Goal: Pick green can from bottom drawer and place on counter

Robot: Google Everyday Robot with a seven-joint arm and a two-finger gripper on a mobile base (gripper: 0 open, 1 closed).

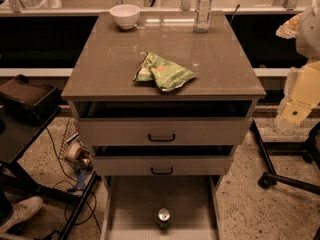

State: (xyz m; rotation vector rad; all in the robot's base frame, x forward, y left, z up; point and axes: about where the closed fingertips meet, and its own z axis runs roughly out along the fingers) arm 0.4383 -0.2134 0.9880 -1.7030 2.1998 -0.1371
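**Desk:** Where does the green can (163, 217) stand?

**Field:** Upright on the bare floor of the bottom drawer (130, 204), silver top showing. The drawer is open, low down below the counter's (110, 64) front edge. The can sits about midway between the side walls, towards the drawer's outer end, touching neither wall.

**Desk:** And the gripper (296, 109)?

**Field:** Off the counter's right side, just past its front right corner and above its surface, a pale yellowish shape at the edge of the view. It touches nothing on the counter and is well apart from the can. Whether it is spread or closed, I cannot tell.

**Desk:** What lies on the counter?

**Field:** A crumpled green snack bag (165, 73) lies near the middle, slightly towards the front edge. A white bowl (125, 15) stands at the back left and a clear plastic bottle (203, 9) is upright at the back right. All three are apart from one another.

**Desk:** The other drawers?

**Field:** Two with black handles, the upper drawer (162, 132) and the middle drawer (162, 165), sit stacked directly under the counter's front edge, each showing a dark gap above its front.
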